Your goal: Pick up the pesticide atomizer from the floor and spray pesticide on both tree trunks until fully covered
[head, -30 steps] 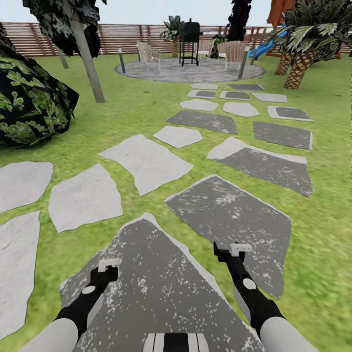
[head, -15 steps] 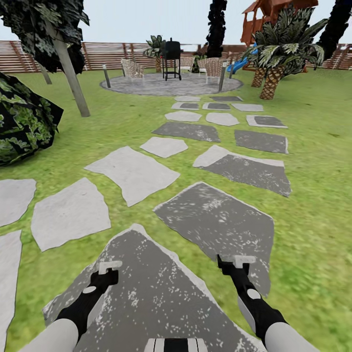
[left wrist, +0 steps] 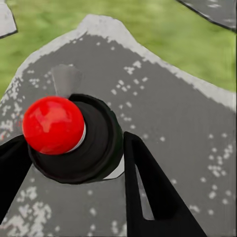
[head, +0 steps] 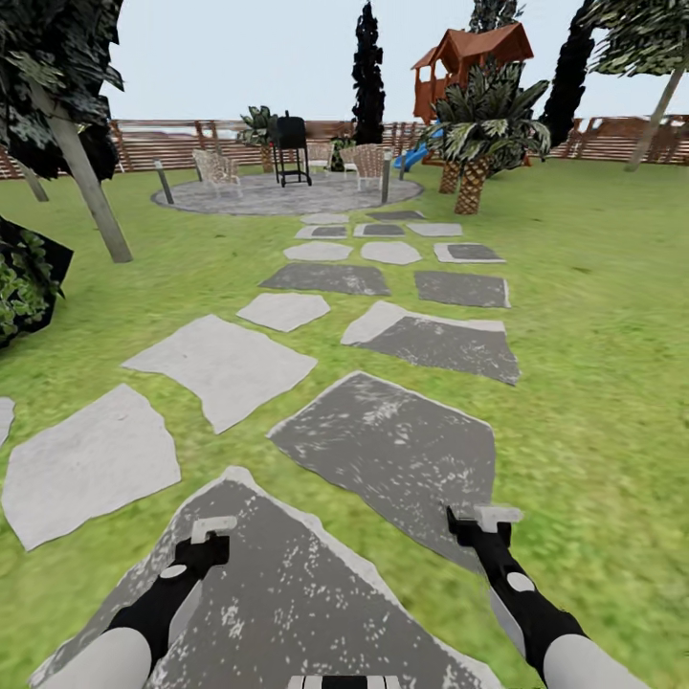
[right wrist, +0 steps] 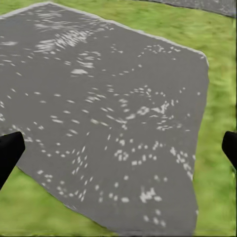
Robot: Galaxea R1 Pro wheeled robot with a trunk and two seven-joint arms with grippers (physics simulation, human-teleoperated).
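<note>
My right jaws (head: 485, 520) spread wide over grey paving (head: 392, 450); my left jaws (left wrist: 69, 163) grip a red-capped black object (left wrist: 74, 140).

The left gripper (left wrist: 74, 163) hangs over a dark grey paving slab (left wrist: 168, 113) flecked with white. Its two black fingers (left wrist: 148, 192) stand wide apart, one showing as a long tapering wedge and the other as a dark sliver at the picture's edge. Between them sits a round black object (left wrist: 98, 153) with a glossy red ball (left wrist: 53, 124) on it; I cannot tell what it is or whether the fingers touch it. The slab has a pale, ragged border, and blurry green grass (left wrist: 148, 24) lies beyond it. A corner of a lighter slab (left wrist: 6, 19) and a corner of another dark slab (left wrist: 217, 10) also show at the grass's far edges.
</note>
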